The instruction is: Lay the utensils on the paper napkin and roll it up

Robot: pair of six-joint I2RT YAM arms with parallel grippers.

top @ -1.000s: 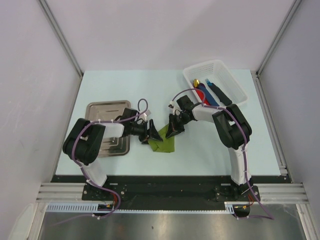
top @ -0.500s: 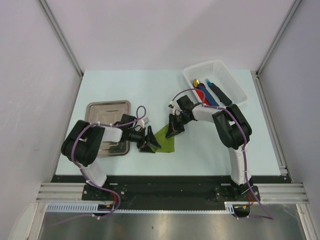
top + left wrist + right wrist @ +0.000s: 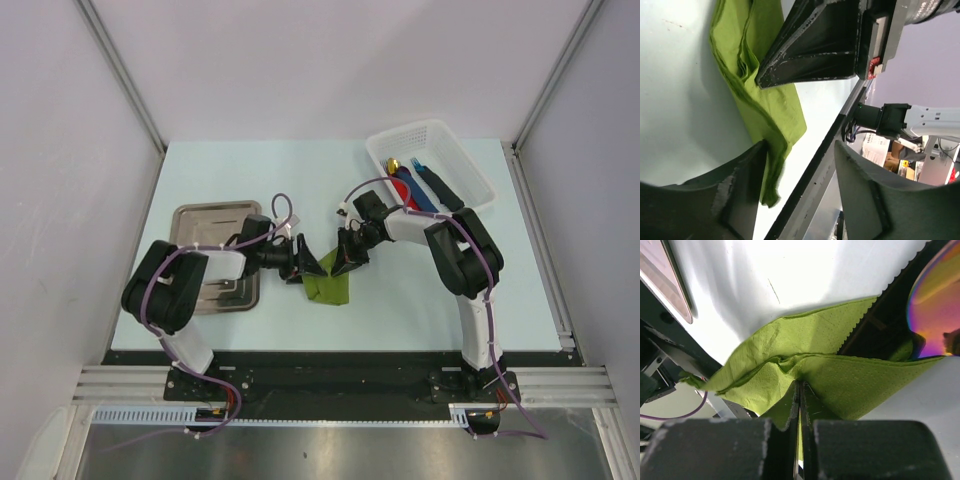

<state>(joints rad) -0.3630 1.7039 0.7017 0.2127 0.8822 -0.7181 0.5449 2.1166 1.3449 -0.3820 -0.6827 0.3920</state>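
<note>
The olive-green paper napkin (image 3: 328, 285) lies bunched and folded on the table between my two grippers. My right gripper (image 3: 345, 258) is shut on a raised fold of it; the right wrist view shows the jaws (image 3: 800, 386) pinching the napkin (image 3: 850, 377). My left gripper (image 3: 302, 260) is open at the napkin's left edge. In the left wrist view (image 3: 800, 150) a hanging napkin corner (image 3: 771, 150) lies against one finger. Slim dark and blue stick-like utensils (image 3: 440, 186) lie in the white basket (image 3: 470, 170), away from the napkin.
A silver metal tray (image 3: 205, 218) sits at the left, partly under my left arm. A red broad-handled piece with a gold tip (image 3: 400, 185) is in the basket at the back right. The table's near edge runs just below the napkin.
My left gripper swung toward the near edge and came back up to the napkin's left side. The napkin lay flatter half a second ago and is bunched again. My right gripper has stayed put.
</note>
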